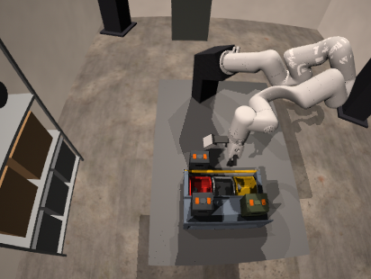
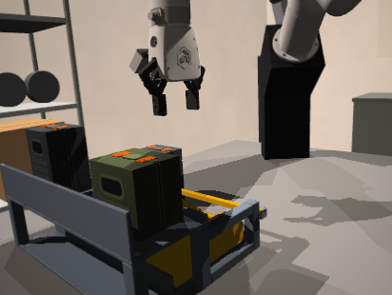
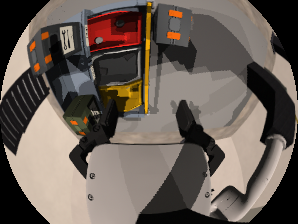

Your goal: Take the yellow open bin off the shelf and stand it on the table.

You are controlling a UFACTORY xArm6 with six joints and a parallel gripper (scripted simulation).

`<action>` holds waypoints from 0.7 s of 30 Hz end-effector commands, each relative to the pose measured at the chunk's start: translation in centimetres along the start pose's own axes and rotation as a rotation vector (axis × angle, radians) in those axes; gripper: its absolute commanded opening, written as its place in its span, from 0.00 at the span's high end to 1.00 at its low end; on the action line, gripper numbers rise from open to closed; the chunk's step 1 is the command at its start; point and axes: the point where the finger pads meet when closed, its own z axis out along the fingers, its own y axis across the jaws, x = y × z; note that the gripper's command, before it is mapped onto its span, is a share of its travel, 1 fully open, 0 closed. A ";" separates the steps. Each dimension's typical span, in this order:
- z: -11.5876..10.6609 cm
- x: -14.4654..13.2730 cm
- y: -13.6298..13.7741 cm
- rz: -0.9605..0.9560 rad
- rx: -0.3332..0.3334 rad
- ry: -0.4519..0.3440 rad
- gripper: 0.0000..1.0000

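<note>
Seeing a grey table (image 1: 167,254) (image 2: 347,190) (image 3: 217,100), with the arm (image 1: 311,90) (image 2: 300,29) (image 3: 257,172) reaching in from the far side. Seeing the shelf (image 1: 230,220) (image 2: 67,200) (image 3: 75,82) standing on the near half. Hovering above, just beyond the shelf, with the gripper (image 1: 232,160) (image 2: 176,107) (image 3: 147,106) wide open, holding nothing. Seeing the green case (image 1: 255,204) (image 2: 157,195) (image 3: 80,115) resting near right on the shelf. Seeing the yellow bin (image 1: 245,184) (image 2: 228,238) (image 3: 127,97) sitting in the shelf, right of the dark bin (image 1: 222,185) (image 3: 117,67) and red bin (image 1: 200,184) (image 3: 112,30); perhaps holding parts, though shadow is hiding much.
</note>
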 end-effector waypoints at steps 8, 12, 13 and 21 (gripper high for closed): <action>-0.2 0.0 -0.1 -0.001 0.002 0.001 0.00; -0.2 0.0 -0.1 -0.001 0.002 0.001 0.00; -0.2 0.0 -0.1 -0.001 0.002 0.001 0.00; 5.3 0.0 -0.1 -0.001 0.002 0.001 0.00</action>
